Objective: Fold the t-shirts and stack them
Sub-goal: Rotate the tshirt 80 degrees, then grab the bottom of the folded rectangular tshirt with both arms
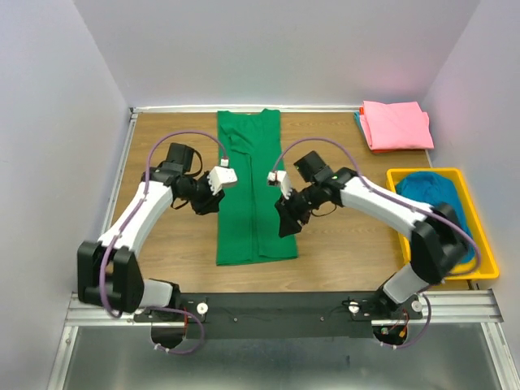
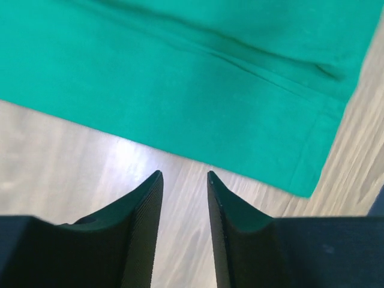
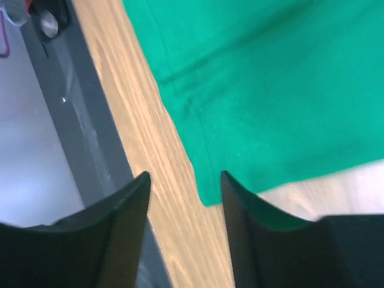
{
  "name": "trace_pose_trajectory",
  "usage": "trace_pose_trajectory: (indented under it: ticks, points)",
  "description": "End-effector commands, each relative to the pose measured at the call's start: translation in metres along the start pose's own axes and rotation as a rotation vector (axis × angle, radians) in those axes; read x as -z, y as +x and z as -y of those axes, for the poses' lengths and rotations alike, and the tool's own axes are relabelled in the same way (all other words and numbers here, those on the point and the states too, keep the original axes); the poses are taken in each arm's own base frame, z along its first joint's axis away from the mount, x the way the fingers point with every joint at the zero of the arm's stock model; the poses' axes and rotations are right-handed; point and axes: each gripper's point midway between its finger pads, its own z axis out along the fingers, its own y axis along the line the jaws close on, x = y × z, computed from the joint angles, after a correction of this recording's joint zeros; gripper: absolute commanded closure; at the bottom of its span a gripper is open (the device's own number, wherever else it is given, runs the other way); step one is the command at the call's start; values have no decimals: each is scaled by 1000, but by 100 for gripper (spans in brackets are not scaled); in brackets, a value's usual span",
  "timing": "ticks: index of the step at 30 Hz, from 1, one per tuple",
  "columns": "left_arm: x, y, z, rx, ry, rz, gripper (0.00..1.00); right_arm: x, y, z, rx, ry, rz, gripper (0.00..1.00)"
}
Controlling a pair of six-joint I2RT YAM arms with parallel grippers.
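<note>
The left claw [image 2: 185, 175] is shown with its fingers apart and nothing between them but bare table [image 2: 72, 156]. The green t-shirt [image 1: 252, 195], folded into a long strip, lies just ahead of the tips, untouched, with one corner ahead and to the right. The right claw [image 3: 183, 174] is likewise spread and nothing is gripped. A corner of the same shirt is seen through the gap between its fingers, flat on the wood, and neither finger touches it. To that claw's left a dark rail [image 3: 90, 138] is seen, blurred. The shirt is cut off in both wrist views, and from above both sets of fingertips are largely masked by the wrists. Well beyond the right claw, the pink t-shirt [image 1: 396, 124] lies folded. A thin teal edge under it is too little exposed to be identified. The teal-blue t-shirt [image 1: 429, 188] is bundled in the yellow tray [image 1: 485, 262], partly hidden by the right arm.
</note>
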Motion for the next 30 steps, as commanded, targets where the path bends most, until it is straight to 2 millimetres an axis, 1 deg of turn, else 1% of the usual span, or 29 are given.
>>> trace_pose_trajectory:
  ticks: [1, 2, 3, 4, 5, 6, 7, 8, 9, 10, 11, 12, 13, 14, 15, 16, 18, 19, 21, 22, 23, 25, 26, 29, 30]
  points:
    - [25, 3, 35, -315, 39, 38, 52, 32, 0, 7, 230, 156, 17, 37]
    - [23, 12, 44, -352, 50, 33, 49, 34, 4, 11, 261, 181, 1, 36]
    - [30, 9, 49, -421, 20, 54, 45, 37, 8, 16, 302, 209, -8, 33]
    - [32, 8, 49, -505, -1, 63, 40, 41, 16, 21, 389, 236, -28, 30]
    - [33, 9, 52, -547, -6, 67, 38, 44, 17, 22, 432, 248, -27, 28]
    - [32, 13, 59, -595, -10, 69, 36, 44, 18, 22, 466, 250, -28, 24]
    - [30, 13, 62, -667, -6, 63, 35, 44, 20, 20, 526, 243, -25, 23]
    - [26, 16, 68, -675, 14, 63, 35, 43, 18, 20, 557, 236, -21, 23]
    - [19, 27, 69, -725, 27, 33, 35, 39, 22, 17, 590, 216, -13, 22]
    - [12, 29, 75, -766, 52, 24, 35, 36, 23, 14, 646, 203, -14, 21]
    - [7, 33, 74, -798, 48, 7, 35, 32, 27, 13, 670, 196, -17, 21]
    - [-1, 42, 78, -820, 73, -8, 35, 24, 32, 14, 697, 191, -23, 21]
    - [-6, 43, 82, -843, 89, -12, 35, 16, 37, 8, 737, 173, -40, 21]
    - [-14, 46, 89, -872, 120, -16, 36, 10, 35, 9, 777, 176, -37, 21]
    - [-18, 47, 93, -888, 137, -17, 37, 6, 37, 7, 799, 175, -43, 21]
    - [-21, 49, 97, -898, 155, -20, 37, 0, 47, 9, 807, 170, -69, 21]
    - [-29, 51, 104, -940, 181, -33, 40, -9, 53, 8, 850, 163, -83, 22]
    - [-33, 56, 104, -939, 190, -51, 41, -14, 58, 12, 874, 167, -100, 23]
    - [-38, 60, 106, -957, 201, -71, 42, -19, 62, 15, 894, 168, -115, 24]
    - [-43, 65, 112, -961, 227, -87, 43, -21, 62, 16, 904, 171, -117, 26]
    - [-47, 68, 112, -971, 234, -110, 45, -23, 66, 18, 912, 167, -132, 28]
    - [-50, 72, 113, -971, 248, -132, 46, -27, 71, 18, 922, 166, -147, 29]
    - [-51, 74, 113, -974, 251, -145, 46, -29, 77, 20, 918, 162, -163, 30]
    - [-54, 75, 117, -986, 271, -176, 46, -34, 80, 25, 914, 177, -180, 33]
    - [-54, 73, 118, -990, 273, -184, 46, -35, 78, 26, 912, 185, -181, 36]
